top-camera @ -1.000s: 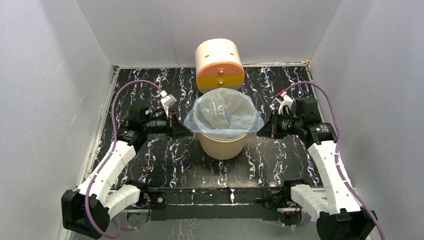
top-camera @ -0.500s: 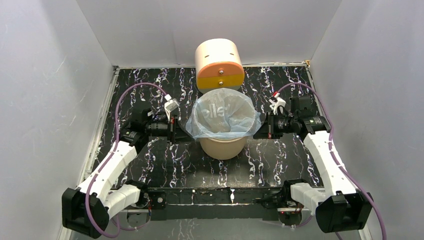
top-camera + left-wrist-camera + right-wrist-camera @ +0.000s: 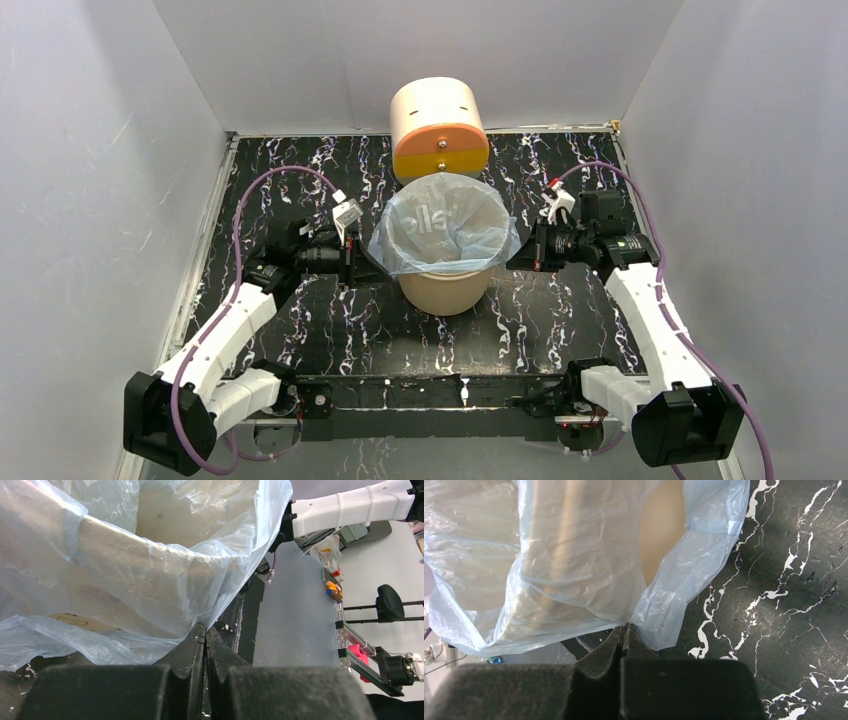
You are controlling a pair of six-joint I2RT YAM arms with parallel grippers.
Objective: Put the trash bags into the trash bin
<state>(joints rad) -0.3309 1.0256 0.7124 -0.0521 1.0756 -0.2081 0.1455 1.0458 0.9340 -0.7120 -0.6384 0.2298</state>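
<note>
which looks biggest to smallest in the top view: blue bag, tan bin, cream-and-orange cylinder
1. blue bag, widest
2. tan bin, largely draped by the bag
3. cream-and-orange cylinder, close to the bin, so unsure

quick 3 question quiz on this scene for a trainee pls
1. True or false: the thin pale-blue plastic film bag is draped over the rim of the beige round bucket.
2. Which pinches the bag's edge? A: left hand only. B: right hand only. C: both.
3. Fill in: seen from the arms, the cream cylinder with orange-yellow front stands ___ the bucket.
Key: 1 true; 2 C; 3 behind.
</note>
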